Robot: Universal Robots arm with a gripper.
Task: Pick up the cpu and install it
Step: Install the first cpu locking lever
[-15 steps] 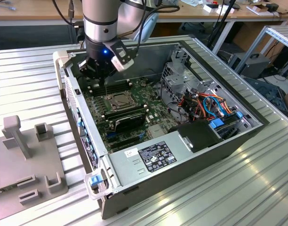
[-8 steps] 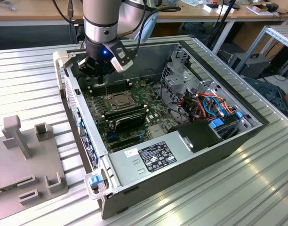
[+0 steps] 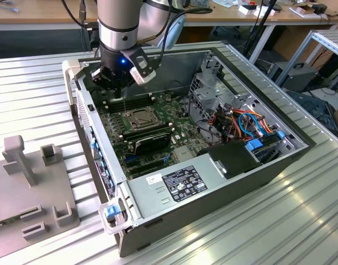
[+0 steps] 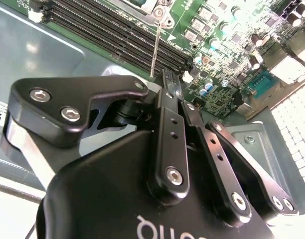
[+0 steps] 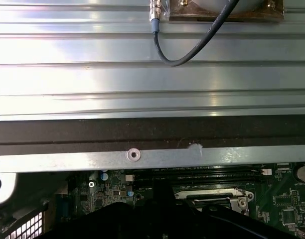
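Closest to the exterior camera is a grey fixture block (image 3: 31, 187) at 8 o'clock, on the ribbed metal table (image 3: 301, 221). Beyond it you have the open computer case (image 3: 213, 193), its power supply (image 3: 174, 185) at the near end. Your arm (image 3: 118, 27) drops in from 12 o'clock, wrist straight down, and the gripper (image 3: 120, 88) hangs over the board's far side. From there toward 5 o'clock is the socket (image 3: 131, 120). The dull grey square in its frame looks like the cpu (image 3: 141, 116), well clear of the claw.

Second wrist view: you see the claw's fingers (image 4: 168, 92) pressed together. A thin raised lever (image 4: 156, 47) ends just beside them, but it is not pinched. Behind it are dark memory slots (image 4: 107, 30) and the green motherboard (image 4: 227, 45).

First wrist view: the gripper's dark body is nearest, then the socket, the case's rim (image 5: 142, 155) and a looped cable (image 5: 192, 50).
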